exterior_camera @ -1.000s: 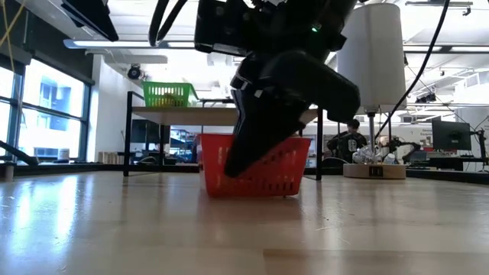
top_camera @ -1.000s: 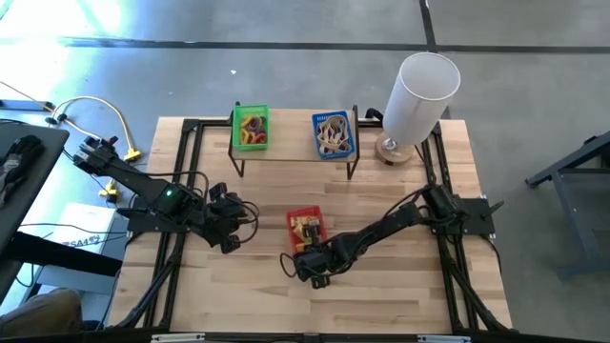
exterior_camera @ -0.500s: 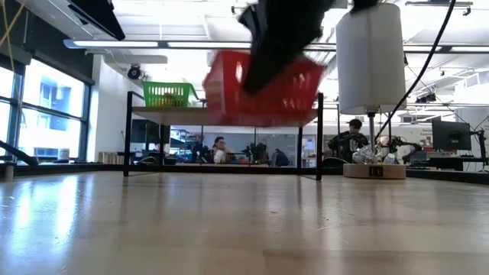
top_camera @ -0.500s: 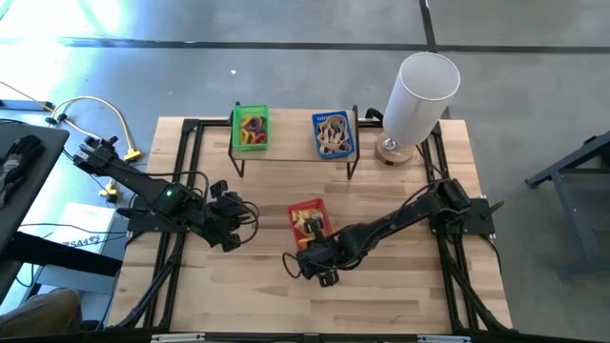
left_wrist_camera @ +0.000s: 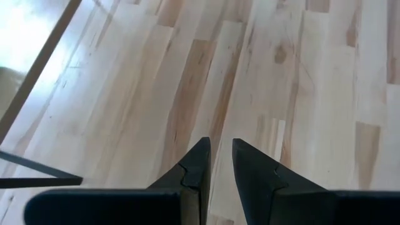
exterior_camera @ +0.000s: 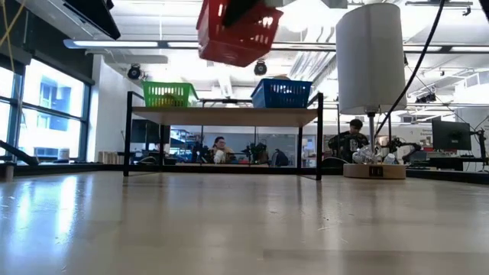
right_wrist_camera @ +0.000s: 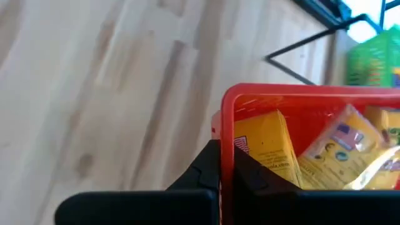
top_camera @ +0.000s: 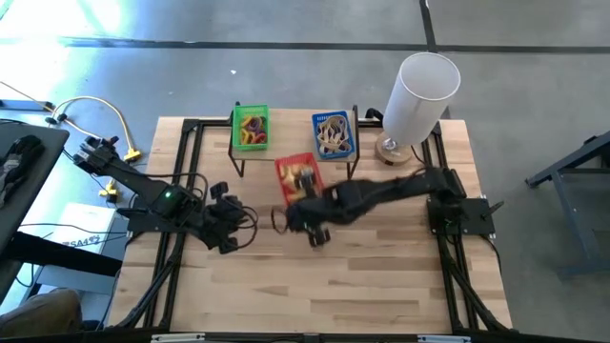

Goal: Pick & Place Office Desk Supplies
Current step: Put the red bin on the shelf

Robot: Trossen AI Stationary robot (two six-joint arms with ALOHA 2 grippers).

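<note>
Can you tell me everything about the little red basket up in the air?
The red basket is a small plastic box with slotted sides and an open top. It hangs tilted above the wooden table, in front of the shelf with the green and blue baskets, touching neither. The right pincer is shut on its rim, one finger inside, one outside. Inside lie yellow packets with printed labels, some in clear wrapping.
</note>
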